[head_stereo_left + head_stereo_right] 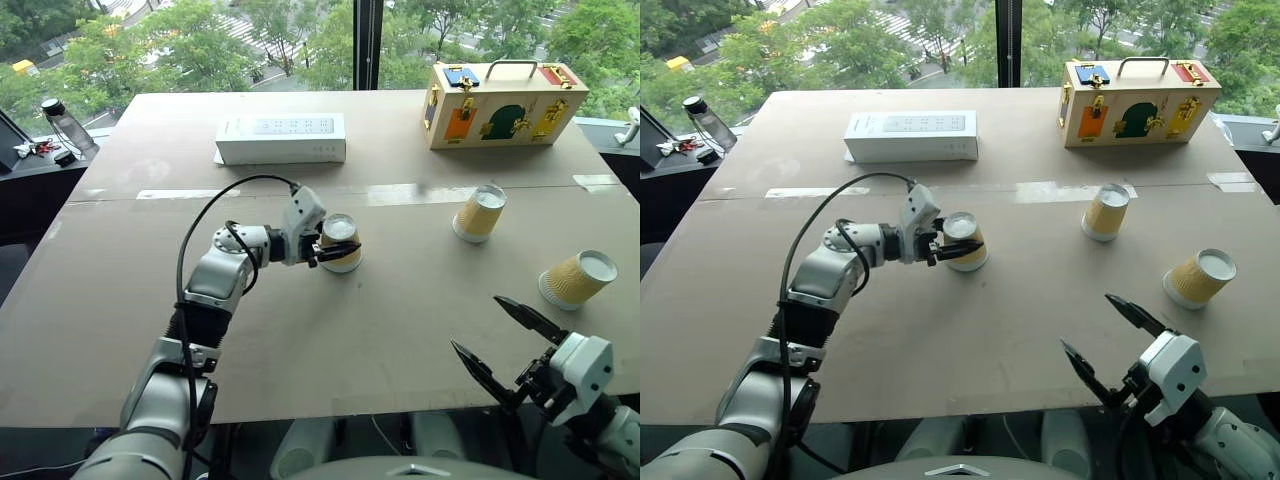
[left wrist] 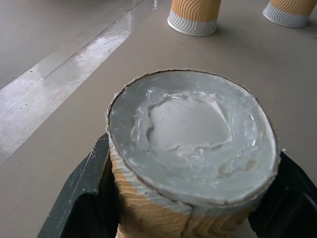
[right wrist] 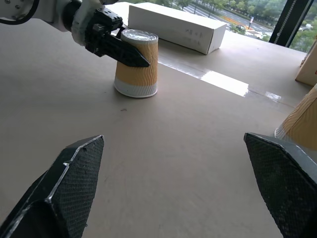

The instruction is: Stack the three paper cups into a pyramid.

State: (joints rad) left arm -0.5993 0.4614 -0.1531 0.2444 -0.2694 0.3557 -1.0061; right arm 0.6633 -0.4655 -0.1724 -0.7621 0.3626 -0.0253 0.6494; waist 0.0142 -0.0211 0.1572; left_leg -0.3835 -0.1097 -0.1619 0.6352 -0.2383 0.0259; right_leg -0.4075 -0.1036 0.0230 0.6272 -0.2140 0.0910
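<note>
Nearby, left gripper [image 1: 337, 251] flanks a ribbed, tapered paper cup [image 1: 342, 243]

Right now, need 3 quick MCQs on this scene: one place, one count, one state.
1. Where is the white box?
A. far side of the table
B. on the floor
C. atop a cup

2. How many paper cups stand upside down?
A. one
B. two
C. three

3. The right end effector is:
A. shut on a cup
B. open, holding nothing
C. shut on the box

Key: 1 A, it lies near the window. 2 C, bases up: left cup, middle cup, right cup. 3 B, fingers spread over bare table.
</note>
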